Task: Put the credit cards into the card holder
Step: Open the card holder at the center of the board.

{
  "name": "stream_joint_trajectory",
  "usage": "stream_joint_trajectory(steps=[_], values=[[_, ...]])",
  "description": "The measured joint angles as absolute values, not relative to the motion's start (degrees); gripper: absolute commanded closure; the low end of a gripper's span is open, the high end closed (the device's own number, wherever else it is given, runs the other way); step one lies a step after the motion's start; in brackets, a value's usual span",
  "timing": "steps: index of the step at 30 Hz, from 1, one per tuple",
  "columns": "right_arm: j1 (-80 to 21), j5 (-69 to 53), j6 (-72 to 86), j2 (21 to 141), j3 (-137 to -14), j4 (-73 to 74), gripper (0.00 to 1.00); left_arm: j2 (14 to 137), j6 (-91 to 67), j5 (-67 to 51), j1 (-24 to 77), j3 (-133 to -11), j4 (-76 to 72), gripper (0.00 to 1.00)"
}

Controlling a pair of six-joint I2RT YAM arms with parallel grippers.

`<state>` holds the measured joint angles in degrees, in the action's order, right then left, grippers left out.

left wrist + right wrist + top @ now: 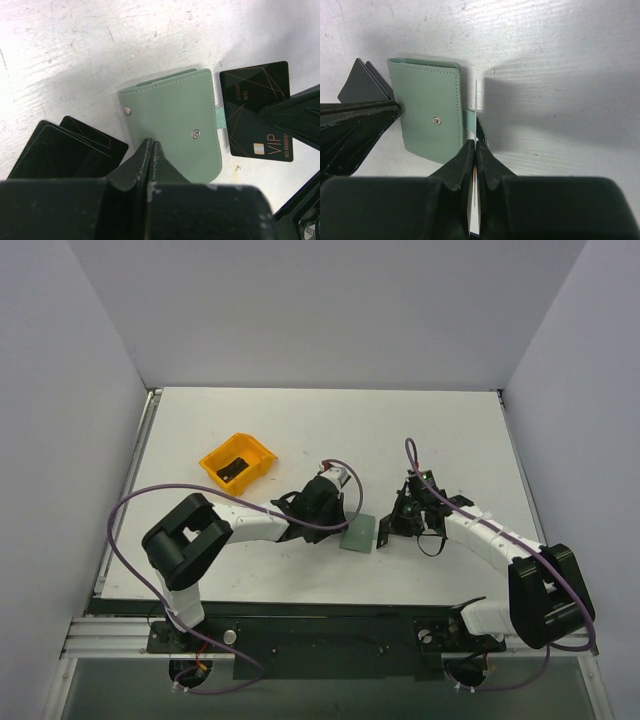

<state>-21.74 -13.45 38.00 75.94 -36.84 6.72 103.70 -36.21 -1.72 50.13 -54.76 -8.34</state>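
The card holder [358,534] is a sage-green wallet lying closed and flat between the two arms, its snap stud [196,133] facing up. My left gripper [151,142] is shut, its tips resting on the wallet's [175,120] near edge with nothing between them. Three black credit cards [75,147] lie overlapped beside those fingers. My right gripper [475,142] is shut on another black credit card [256,107] marked VIP. That card stands on edge [476,107] right beside the wallet's [427,112] light snap tab [468,120].
An orange plastic bin [238,461] with black cards inside sits at the back left. A purple cable [130,510] loops off the left arm. Grey walls close the white table [300,420] on three sides.
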Motion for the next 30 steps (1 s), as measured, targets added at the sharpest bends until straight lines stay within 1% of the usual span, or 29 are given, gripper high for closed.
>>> stream_joint_trajectory(steps=[30], values=[[-21.74,-18.7,37.43,78.67,-36.07,2.61,1.0,104.66,-36.23,-2.02,49.89,-54.76,-8.45,1.0]])
